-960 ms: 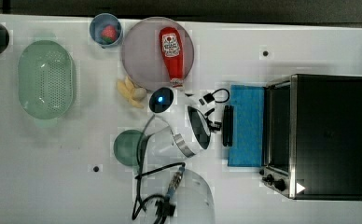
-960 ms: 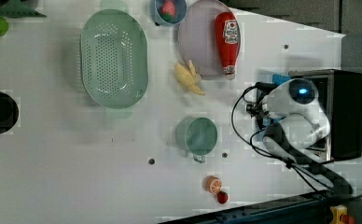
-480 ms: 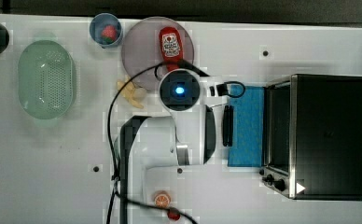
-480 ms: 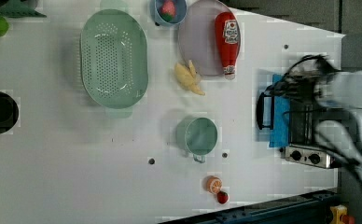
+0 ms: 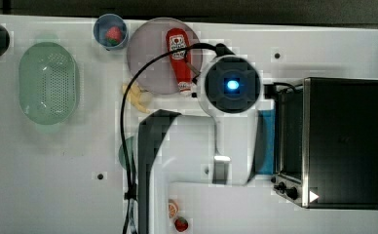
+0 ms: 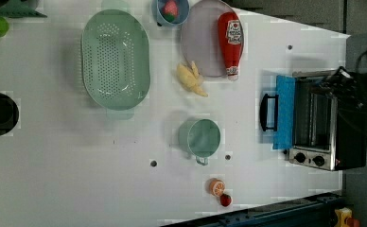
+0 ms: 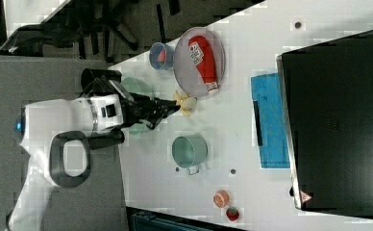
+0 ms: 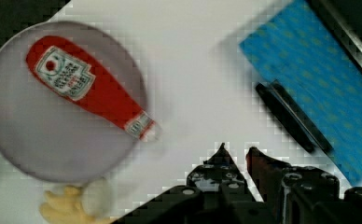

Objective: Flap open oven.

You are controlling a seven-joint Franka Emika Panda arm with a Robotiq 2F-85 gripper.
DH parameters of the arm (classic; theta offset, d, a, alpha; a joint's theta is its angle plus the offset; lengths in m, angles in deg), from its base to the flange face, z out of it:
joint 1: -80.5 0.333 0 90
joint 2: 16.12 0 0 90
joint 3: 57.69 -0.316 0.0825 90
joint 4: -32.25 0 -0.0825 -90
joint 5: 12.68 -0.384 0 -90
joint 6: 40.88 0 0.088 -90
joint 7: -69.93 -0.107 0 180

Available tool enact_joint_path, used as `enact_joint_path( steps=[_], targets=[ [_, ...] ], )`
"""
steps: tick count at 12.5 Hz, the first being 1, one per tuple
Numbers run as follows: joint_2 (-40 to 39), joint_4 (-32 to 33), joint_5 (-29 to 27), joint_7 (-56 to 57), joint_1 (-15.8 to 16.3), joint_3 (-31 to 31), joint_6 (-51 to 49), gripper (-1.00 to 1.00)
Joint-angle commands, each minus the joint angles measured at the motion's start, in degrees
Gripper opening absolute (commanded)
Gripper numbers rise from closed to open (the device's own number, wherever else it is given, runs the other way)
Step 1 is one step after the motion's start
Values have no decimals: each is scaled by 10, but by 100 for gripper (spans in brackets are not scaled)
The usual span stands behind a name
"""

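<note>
Above the table | claw [image 8: 237, 151] narrow, empty | oven [image 6: 323, 125] door flapped open

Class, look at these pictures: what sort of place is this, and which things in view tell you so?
Probably a robot lab's mock kitchen: a white tabletop with bolt holes, a toaster oven with its door down, toy-like food such as the ketchup bottle, and the robot arm.

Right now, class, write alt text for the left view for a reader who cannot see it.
A toaster oven stands with its blue door flapped open on a white table, beside a green colander, mug and ketchup bottle.
</note>
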Motion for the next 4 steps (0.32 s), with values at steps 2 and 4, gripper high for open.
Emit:
enact_joint_path(
  steps=[2, 4],
  targets=[
    [73, -37, -4, -78, -5, -15, -107, -65],
    [101, -44, -4, -78, -5, -13, -145, -65]
  ],
)
